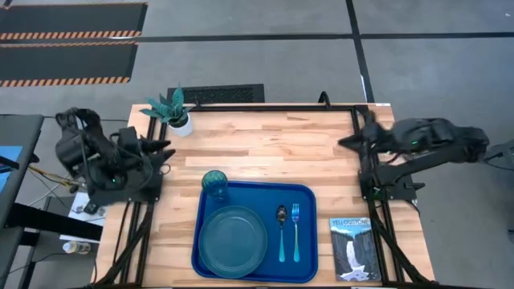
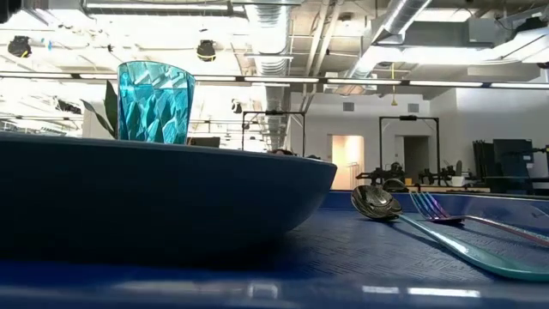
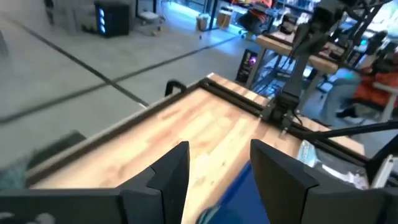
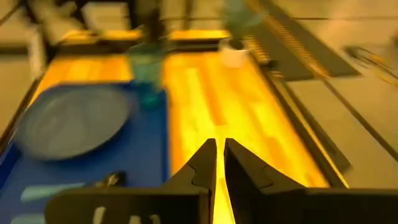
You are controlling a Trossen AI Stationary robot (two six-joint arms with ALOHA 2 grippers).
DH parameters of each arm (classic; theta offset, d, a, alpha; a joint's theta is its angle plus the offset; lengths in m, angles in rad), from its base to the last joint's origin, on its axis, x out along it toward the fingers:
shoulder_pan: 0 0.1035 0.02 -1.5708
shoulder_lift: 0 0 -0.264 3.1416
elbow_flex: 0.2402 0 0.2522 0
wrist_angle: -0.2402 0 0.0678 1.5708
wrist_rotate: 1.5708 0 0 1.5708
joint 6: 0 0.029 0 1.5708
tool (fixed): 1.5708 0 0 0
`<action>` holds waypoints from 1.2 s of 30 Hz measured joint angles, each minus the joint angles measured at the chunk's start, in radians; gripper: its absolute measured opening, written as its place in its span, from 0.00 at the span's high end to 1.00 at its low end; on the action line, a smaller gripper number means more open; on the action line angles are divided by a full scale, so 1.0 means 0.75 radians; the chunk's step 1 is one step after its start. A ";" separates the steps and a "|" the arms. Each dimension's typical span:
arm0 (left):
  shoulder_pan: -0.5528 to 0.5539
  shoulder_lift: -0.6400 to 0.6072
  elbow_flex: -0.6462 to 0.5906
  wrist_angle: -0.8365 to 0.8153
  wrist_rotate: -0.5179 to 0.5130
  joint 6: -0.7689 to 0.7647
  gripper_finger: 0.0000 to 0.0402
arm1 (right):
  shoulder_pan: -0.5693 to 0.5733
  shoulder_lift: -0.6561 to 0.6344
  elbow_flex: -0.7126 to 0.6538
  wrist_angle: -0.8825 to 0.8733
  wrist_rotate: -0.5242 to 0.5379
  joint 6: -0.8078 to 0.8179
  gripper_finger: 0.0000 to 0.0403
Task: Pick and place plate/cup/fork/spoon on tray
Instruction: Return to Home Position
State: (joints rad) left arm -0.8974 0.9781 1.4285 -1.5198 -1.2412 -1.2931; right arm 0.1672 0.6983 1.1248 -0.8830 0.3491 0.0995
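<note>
The bright-blue tray (image 1: pixel 309 197) lies at the table's near middle. On it rest the teal plate (image 1: pixel 233 240), the teal tumbler cup (image 1: pixel 214 185) upright at its far left corner, the spoon (image 1: pixel 282 233) with its dark bowl, and the light-blue fork (image 1: pixel 295 231) beside it. The low view shows the cup (image 2: pixel 154 101), the spoon (image 2: pixel 377 202) and the fork (image 2: pixel 429 206) too. My left gripper (image 1: pixel 165 149) is open and empty at the table's left edge; its fingers show apart in the left wrist view (image 3: pixel 219 163). My right gripper (image 1: pixel 345 143) is nearly shut and empty at the right edge; it also shows in the right wrist view (image 4: pixel 220 152).
A white pot with a teal plant (image 1: pixel 173 112) stands at the table's far left corner. A Yellowstone book (image 1: pixel 354 249) lies right of the tray at the near right. Bare wood lies across the far half of the table (image 1: pixel 273 148).
</note>
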 joint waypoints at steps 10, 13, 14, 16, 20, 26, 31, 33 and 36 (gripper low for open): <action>-0.044 -0.557 -0.641 0.303 -0.042 -0.004 0.61 | 0.035 -0.399 -0.304 0.270 -0.049 0.067 0.86; -0.079 -0.682 -0.762 0.351 -0.033 0.003 0.61 | 0.039 -0.520 -0.478 0.390 -0.052 0.101 0.86; -0.089 -0.721 -0.790 0.352 -0.032 -0.001 0.61 | 0.039 -0.560 -0.530 0.436 -0.052 0.116 0.86; -0.104 -0.794 -0.845 0.349 -0.056 -0.013 0.61 | 0.039 -0.629 -0.638 0.537 -0.056 0.134 0.86; -0.124 -0.883 -0.964 0.352 -0.107 -0.027 0.61 | 0.039 -0.742 -0.847 0.737 -0.083 0.148 0.86; -0.160 -1.027 -1.117 0.345 -0.150 -0.140 0.62 | 0.028 -0.900 -1.003 0.872 -0.083 0.195 0.86; -0.225 -1.173 -1.220 0.403 -0.148 -0.202 0.70 | 0.018 -0.927 -0.976 0.854 -0.079 0.203 0.86; -0.252 -1.216 -1.270 0.482 -0.170 -0.203 0.74 | 0.018 -0.922 -0.971 0.882 -0.078 0.196 0.86; -0.280 -1.256 -1.369 0.650 -0.182 -0.202 0.80 | 0.018 -0.925 -0.997 0.821 -0.080 0.196 0.86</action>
State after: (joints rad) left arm -1.1071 0.0359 0.4020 -1.0322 -1.3773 -1.4446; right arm 0.1806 0.0042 0.3772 -0.2672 0.2891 0.2464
